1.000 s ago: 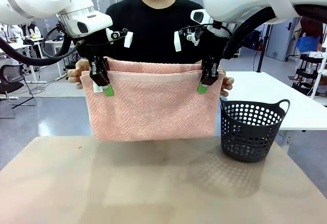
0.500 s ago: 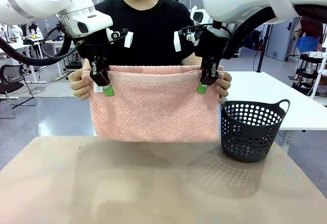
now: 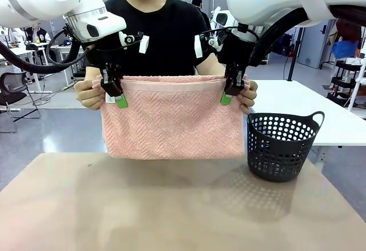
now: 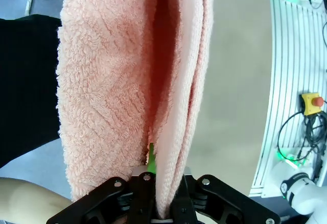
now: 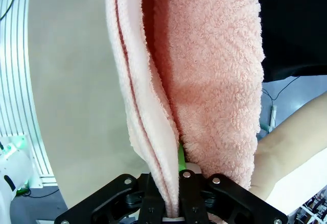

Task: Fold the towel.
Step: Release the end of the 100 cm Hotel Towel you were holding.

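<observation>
At left, the person's hand (image 3: pixel 87 94) has come down beside my left fingers (image 3: pixel 119 98), clamped on the towel (image 3: pixel 171 125). At right, the other hand (image 3: pixel 249 95) has moved inward beside my right fingers (image 3: pixel 228 95), likewise clamped. With its layers now level, the folded towel hangs above the bench (image 3: pixel 171 205), so the first fold looks done.

Bright, even overhead indoor light; soft dappled shadow on the worktop (image 3: pixel 114 216) beside the basket (image 3: pixel 283 148). Sharp front view; wrist views bent at edges.

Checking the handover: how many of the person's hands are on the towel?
2: one hand grips the towel's top corner beside the left gripper, the other the corner beside the right gripper.
</observation>
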Action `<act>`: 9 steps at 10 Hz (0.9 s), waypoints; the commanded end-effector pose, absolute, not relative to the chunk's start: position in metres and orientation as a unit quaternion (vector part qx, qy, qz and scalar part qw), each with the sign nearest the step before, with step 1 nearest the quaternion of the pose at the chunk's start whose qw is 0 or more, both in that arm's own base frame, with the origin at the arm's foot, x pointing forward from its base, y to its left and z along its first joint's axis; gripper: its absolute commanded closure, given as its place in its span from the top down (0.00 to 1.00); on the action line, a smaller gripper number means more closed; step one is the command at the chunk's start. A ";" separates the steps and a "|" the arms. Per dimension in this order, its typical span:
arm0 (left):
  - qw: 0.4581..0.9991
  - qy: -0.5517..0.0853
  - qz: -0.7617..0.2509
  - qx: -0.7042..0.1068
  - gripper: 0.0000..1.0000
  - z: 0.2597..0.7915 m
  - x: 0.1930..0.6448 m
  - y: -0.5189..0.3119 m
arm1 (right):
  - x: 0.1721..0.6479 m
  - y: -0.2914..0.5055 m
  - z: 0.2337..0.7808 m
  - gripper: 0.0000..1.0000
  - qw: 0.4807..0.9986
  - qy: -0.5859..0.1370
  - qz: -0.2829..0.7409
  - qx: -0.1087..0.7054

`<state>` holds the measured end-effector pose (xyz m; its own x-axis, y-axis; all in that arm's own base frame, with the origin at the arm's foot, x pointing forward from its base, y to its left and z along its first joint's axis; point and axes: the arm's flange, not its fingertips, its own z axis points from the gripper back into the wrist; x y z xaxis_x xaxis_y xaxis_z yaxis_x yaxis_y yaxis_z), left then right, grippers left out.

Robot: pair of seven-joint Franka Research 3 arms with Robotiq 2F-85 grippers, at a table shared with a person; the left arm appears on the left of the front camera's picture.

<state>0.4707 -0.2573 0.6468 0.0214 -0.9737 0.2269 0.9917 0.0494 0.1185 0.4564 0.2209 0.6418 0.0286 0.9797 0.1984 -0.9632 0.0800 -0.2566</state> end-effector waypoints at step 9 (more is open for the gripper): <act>0.710 -0.143 -0.689 -0.028 0.76 0.655 0.465 -0.257 | 0.452 0.218 0.650 0.72 0.718 -0.173 0.673 -0.036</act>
<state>0.4686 -0.2582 0.6510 0.0161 -0.9734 0.2286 0.9902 0.0472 0.1314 0.4552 0.2207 0.6441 0.0268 0.9798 0.1981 -0.9616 0.0794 -0.2627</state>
